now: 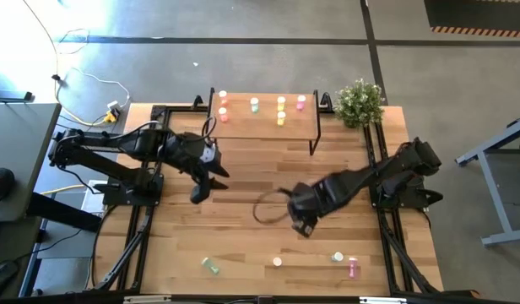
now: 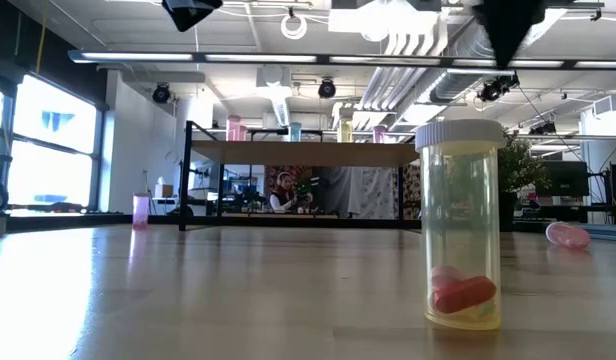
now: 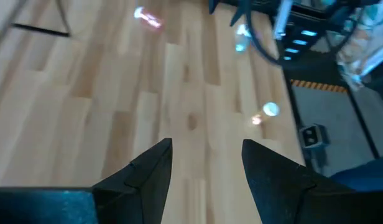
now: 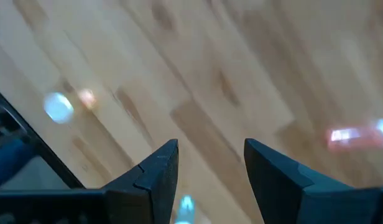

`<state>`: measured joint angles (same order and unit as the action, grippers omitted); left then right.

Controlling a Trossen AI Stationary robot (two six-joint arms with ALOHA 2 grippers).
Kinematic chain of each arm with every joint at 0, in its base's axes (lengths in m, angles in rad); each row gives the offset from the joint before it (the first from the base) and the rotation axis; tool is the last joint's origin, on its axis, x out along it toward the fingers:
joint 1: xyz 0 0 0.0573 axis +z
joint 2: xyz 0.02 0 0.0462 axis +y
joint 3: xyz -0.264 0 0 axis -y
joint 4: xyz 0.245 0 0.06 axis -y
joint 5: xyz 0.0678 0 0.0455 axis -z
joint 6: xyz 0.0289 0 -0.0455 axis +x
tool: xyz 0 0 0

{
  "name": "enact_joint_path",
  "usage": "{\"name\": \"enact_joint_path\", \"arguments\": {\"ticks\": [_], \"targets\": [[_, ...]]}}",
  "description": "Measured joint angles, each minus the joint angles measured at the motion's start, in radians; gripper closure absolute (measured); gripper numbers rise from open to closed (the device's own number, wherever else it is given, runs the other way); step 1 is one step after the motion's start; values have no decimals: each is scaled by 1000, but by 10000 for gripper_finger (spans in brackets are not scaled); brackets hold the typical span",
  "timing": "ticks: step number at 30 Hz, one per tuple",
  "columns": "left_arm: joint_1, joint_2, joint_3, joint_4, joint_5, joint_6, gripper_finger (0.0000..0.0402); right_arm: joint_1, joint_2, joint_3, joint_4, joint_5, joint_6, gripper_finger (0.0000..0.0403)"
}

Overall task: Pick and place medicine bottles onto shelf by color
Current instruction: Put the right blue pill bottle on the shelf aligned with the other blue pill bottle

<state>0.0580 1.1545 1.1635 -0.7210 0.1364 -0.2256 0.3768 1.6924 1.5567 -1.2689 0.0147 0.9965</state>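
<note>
While both claws hang spread and empty, I list: shelf (image 1: 264, 118) upper centre, several bottles aboard; loose bottles (image 1: 353, 268) along lower edge. Right claw (image 1: 304, 226): descend squarely over one.

The wooden bench (image 1: 243, 228) carries the shelf (image 1: 264, 123) at its far edge beside a potted plant (image 1: 359, 102); six medicine bottles (image 1: 254, 105) stand on the shelf, four more bottles (image 1: 211, 266) lie scattered along the near edge
</note>
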Motion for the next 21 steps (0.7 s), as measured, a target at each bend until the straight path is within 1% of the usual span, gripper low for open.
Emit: {"name": "enact_joint_path", "arguments": {"ticks": [5,10,18,21], "targets": [[-62,0,-13,20,-1,-9,218,110,-1,-71,-11,-47,134,229],[-89,0,-13,24,-23,-35,218,202,-35,-122,-13,-54,254,229],[-101,0,-13,24,-31,-67,218,331,-177,-270,34,-53,399,229],[-101,0,-13,24,-60,-98,218,373,-244,-339,68,-53,421,229]]}}
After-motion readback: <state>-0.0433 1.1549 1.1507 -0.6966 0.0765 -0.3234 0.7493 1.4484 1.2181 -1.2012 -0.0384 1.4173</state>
